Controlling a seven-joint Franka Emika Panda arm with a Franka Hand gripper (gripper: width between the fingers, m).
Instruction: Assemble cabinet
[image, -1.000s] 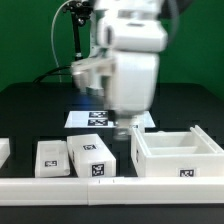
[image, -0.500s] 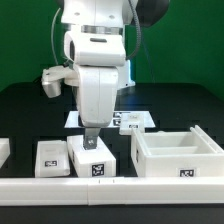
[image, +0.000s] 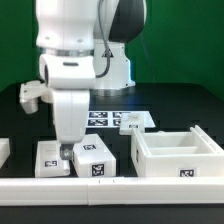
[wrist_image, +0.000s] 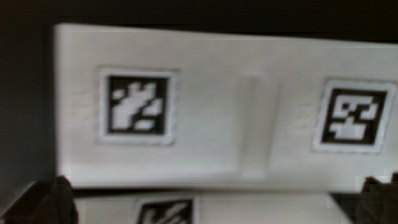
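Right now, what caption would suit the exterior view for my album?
Open end effector hangs above two small tagged blocks, the cabinet at the exterior view's right.

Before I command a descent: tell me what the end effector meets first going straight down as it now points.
Likely a tagged white block or the seam beside the neighbouring block; the end effector hangs over both, depth unclear.

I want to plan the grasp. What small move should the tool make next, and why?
Probably shift sideways over the narrower white block: the open tool hangs above the gap between it and the wider block, so descending here would likely grip neither.
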